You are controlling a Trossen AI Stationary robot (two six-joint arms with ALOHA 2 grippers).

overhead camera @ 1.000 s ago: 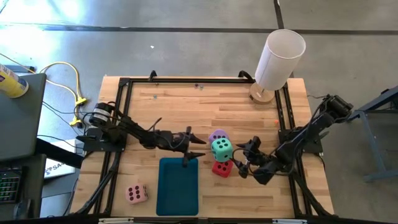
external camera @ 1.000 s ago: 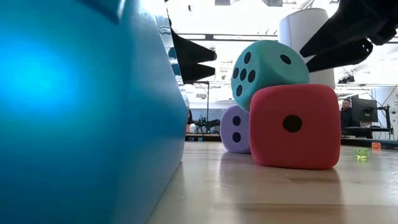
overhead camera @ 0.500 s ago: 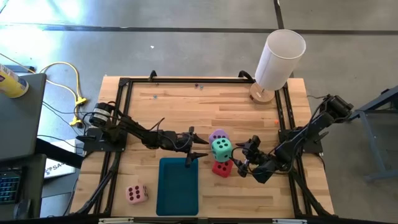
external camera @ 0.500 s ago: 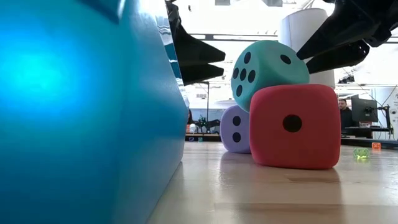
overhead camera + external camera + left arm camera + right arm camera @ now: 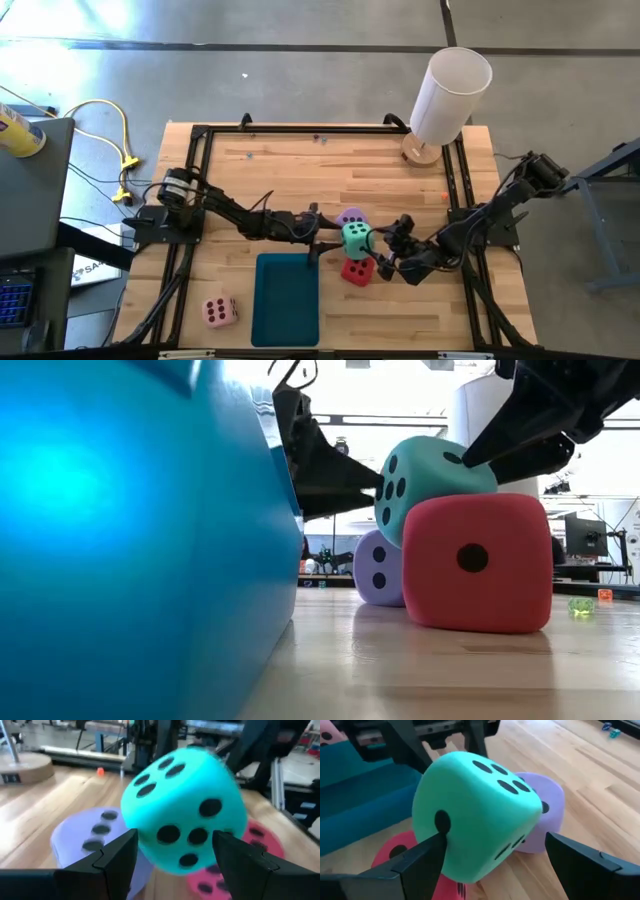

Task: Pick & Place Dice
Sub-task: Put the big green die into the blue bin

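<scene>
A mint green die (image 5: 356, 238) sits tilted on top of a red die (image 5: 356, 271) and a lilac die (image 5: 349, 216) at mid-table. A pale pink die (image 5: 220, 311) rests alone near the front left. My left gripper (image 5: 328, 238) comes level from the table's left, open, its fingers on either side of the green die's (image 5: 185, 810) lower corner. My right gripper (image 5: 386, 250) slants down from the right, open, right at the green die (image 5: 475, 815). My left gripper reaches the green die's left face (image 5: 380, 482) level from the table's left, with one finger (image 5: 117, 857) on each side of its lower corner. Whether either finger touches the die, I cannot tell. My right gripper has one finger (image 5: 422, 862) against the green die's near face by a pip (image 5: 441, 821), slanting down from the table's right. The other finger (image 5: 580, 862) stands clear of the die. The die stays tilted on the red and lilac dice.
A flat teal tray (image 5: 287, 298) lies in front of the left gripper and fills the low view's left (image 5: 120, 540). A white cylinder (image 5: 450, 92) stands at the far right corner. Black frame rails (image 5: 190, 200) run along the table's sides.
My left gripper has gone toward the table's right, up to the green die, staying level and open. The green die has tipped a little and sits slightly lower on the red and lilac dice, which have stayed in place.
</scene>
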